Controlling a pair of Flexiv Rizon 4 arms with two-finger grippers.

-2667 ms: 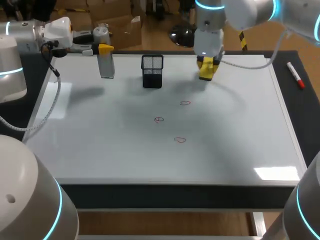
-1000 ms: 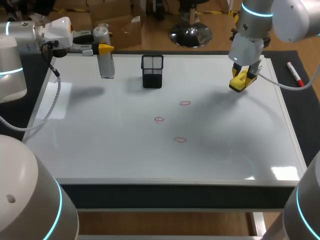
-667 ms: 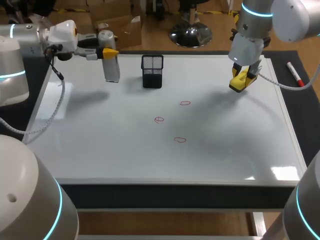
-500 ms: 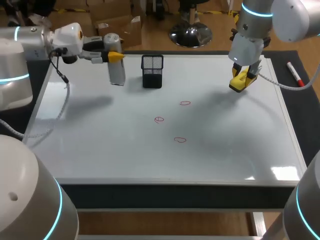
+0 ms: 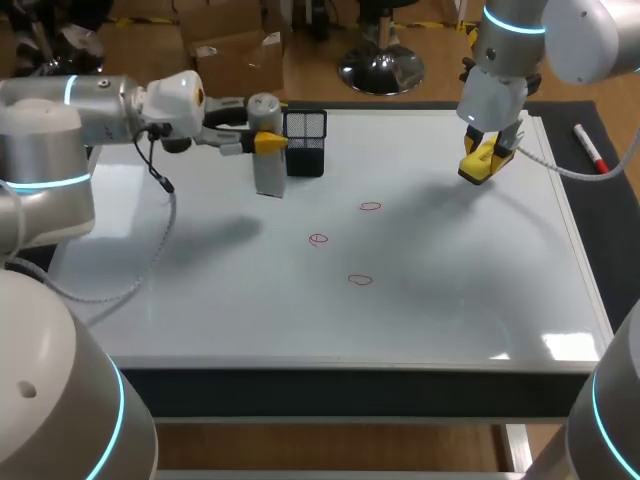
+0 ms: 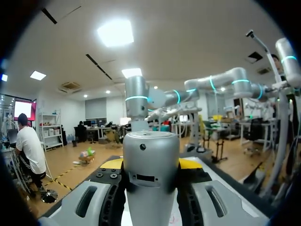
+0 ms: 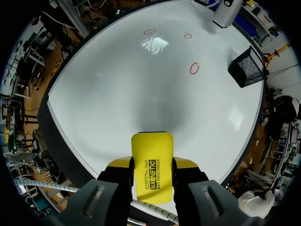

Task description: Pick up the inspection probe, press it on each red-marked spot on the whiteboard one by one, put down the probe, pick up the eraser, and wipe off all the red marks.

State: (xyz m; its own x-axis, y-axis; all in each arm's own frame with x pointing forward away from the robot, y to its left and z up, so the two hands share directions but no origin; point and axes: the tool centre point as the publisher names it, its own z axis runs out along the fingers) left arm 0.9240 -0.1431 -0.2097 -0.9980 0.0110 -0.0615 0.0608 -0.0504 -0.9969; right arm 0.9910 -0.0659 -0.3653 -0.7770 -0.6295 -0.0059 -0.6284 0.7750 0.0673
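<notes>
The inspection probe is held upright over the whiteboard, just beside the black mesh cup on its left, and well apart from the three red marks: the nearest, one further back and one toward the front. It is gripped from two sides, near its upper end, by the left tool. In the left wrist view the yellow tips are seen pressed against the round grey body.

The probe is judged to be stiff, smooth-walled and of some weight – a shape that may slip or tilt in a two-finger hold. A firm hold high on the barrel, with the axis kept vertical, would probably suit pressing. Its lower end hangs clear of the board.

The yellow eraser is clamped between the fingers of the right tool, which hangs above the board's far right corner. It is judged light, with a hard shell – best taken across its narrow sides, as here.

A red marker lies on the dark worktop, off the board's right edge.
</notes>
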